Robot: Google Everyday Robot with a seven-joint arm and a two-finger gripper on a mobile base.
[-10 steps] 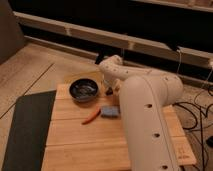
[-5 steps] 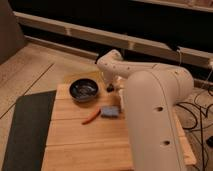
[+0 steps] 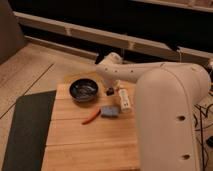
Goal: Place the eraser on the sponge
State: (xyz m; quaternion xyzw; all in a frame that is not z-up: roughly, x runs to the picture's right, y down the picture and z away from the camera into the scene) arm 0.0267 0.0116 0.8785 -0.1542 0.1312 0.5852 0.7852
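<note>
Arm swung right; closed end effector [image 3: 117, 84] just beside eraser [image 3: 109, 91].

Robot test space, wooden table [image 3: 90, 145], dark floor mat [image 3: 27, 135], hand [image 3: 117, 85] above table's far edge

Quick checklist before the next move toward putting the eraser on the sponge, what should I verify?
1. Eraser in view, beside the bowl: ok.
2. Sponge top free: ok.
3. Gripper shut, at the arm's end by the eraser: ok.
4. Eraser actually gripped: cannot tell.
5. Eraser on sponge: not ok, they lie apart.
6. White block and red-orange object off the sponge's top: ok.
</note>
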